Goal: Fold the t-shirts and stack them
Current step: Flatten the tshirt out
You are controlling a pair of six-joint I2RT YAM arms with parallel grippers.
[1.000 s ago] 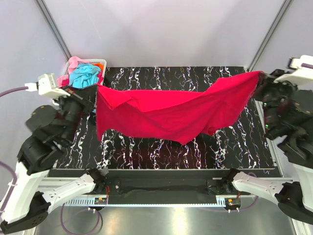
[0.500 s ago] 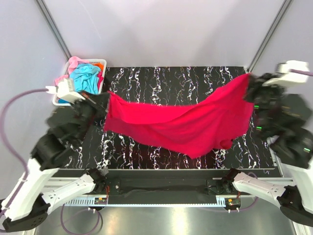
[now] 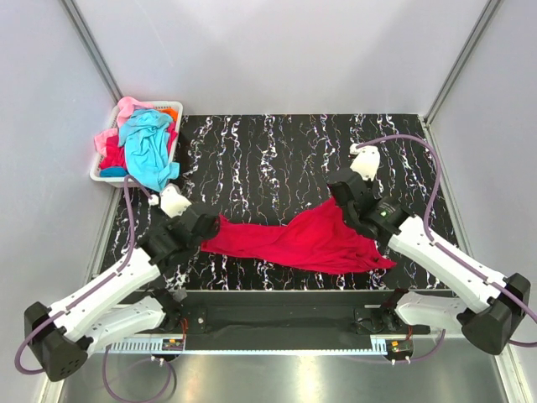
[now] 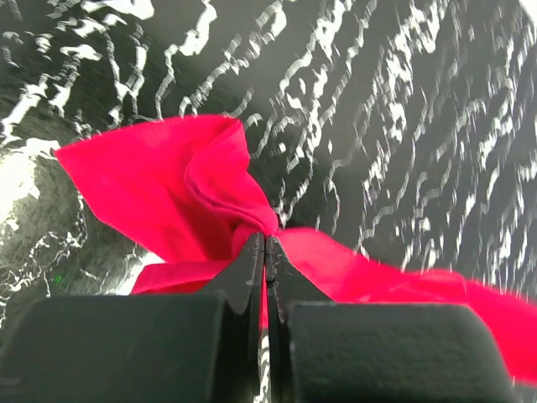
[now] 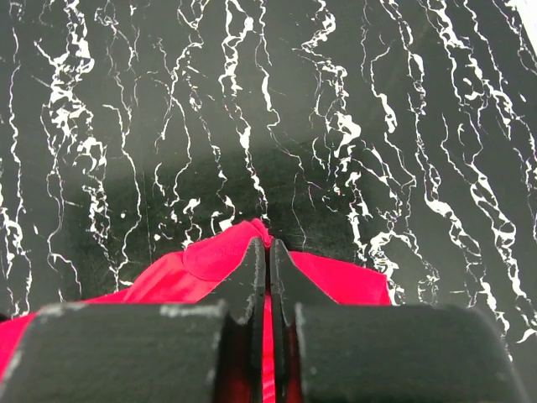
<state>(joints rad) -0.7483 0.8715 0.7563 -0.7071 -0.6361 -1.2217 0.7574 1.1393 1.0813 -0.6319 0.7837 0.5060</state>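
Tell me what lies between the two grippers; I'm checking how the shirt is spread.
Only the red shirt, rumpled on the table. It runs from the left gripper to the right gripper, each shut on an end. The top view shows this.

red t-shirt cropped rightward, pinched fold hidden

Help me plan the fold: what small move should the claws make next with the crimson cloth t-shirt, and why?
Probably open the left claw and keep the right claw shut. Each is shut on the crimson cloth t-shirt, which lies bunched and wrinkled on the black marbled table, too crumpled to fold.
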